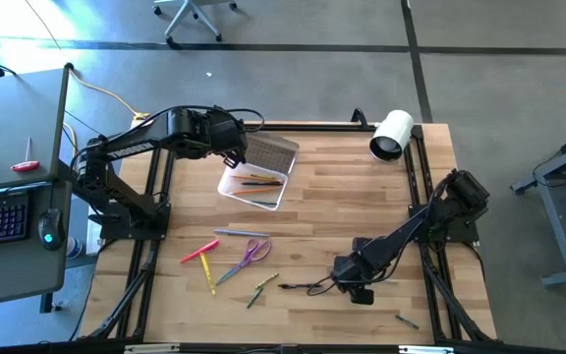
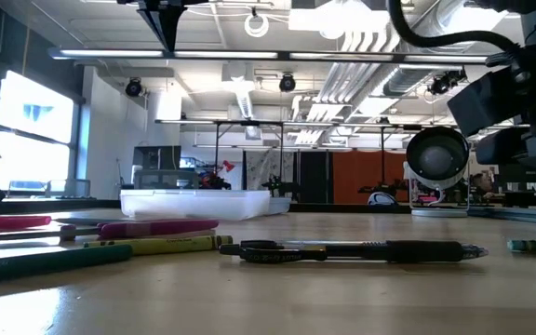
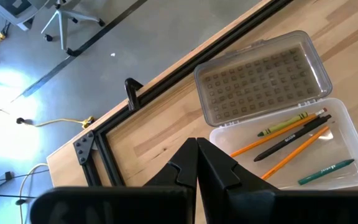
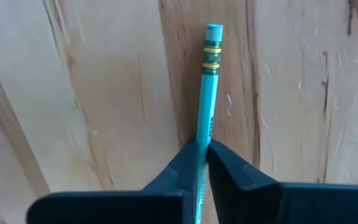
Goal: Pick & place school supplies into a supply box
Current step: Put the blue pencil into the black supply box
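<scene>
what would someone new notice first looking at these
Probably the right gripper near the table's front edge, shut on a teal pencil. Next, the open supply box toward the back, a few pencils and pens inside, with the left gripper poised over it.

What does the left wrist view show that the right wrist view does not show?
Only the left wrist view shows the supply box with its ribbed lid open, five pens and pencils inside it, and the left gripper shut and empty above the table's rail. Only the right wrist view shows the right gripper shut on a teal pencil with a green-banded eraser end, lying along the wood grain. Both show the wooden table and a pair of dark fingers closed together.
</scene>
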Controlling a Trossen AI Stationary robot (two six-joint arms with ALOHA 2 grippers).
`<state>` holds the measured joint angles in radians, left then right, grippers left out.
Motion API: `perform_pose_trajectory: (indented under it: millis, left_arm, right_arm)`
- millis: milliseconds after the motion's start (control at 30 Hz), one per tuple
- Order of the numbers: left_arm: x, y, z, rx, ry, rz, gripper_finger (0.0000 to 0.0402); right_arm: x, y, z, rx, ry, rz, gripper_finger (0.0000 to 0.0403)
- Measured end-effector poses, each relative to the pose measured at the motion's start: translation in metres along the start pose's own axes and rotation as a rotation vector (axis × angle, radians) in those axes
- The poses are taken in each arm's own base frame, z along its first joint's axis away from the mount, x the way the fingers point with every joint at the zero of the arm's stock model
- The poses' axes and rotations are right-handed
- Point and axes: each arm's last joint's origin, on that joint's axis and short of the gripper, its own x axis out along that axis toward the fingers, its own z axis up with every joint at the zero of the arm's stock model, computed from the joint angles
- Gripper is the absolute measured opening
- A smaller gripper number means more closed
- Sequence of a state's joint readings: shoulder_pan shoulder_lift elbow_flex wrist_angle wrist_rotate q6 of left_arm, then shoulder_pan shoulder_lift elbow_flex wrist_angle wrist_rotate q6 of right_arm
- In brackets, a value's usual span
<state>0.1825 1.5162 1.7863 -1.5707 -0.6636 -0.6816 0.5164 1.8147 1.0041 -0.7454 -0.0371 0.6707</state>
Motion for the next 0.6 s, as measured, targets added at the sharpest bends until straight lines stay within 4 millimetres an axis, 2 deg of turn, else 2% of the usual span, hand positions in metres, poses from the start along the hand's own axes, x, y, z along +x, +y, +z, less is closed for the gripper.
perform_pose_trajectory:
  millis: [167, 333, 433, 600]
  left_arm:
    - [0.0, 0.0, 0.0, 0.003, -0.004, 0.005, 0.0046]
    - [0.0, 0.0, 0.0, 0.035, -0.004, 0.006, 0.0046]
    - [0.0, 0.0, 0.0, 0.084, -0.009, 0.013, 0.0046]
    - [0.0, 0.001, 0.0, 0.121, -0.021, 0.027, 0.0046]
  right_arm:
    - [-0.015, -0.007, 0.012, -0.074, -0.015, -0.07, 0.0007]
    - [-0.044, -0.029, 0.048, -0.147, -0.195, -0.268, 0.001]
    - [-0.058, -0.049, 0.07, -0.196, -0.238, -0.275, 0.0004]
    - [-0.09, -0.097, 0.117, -0.197, -0.432, -0.361, 0.0006]
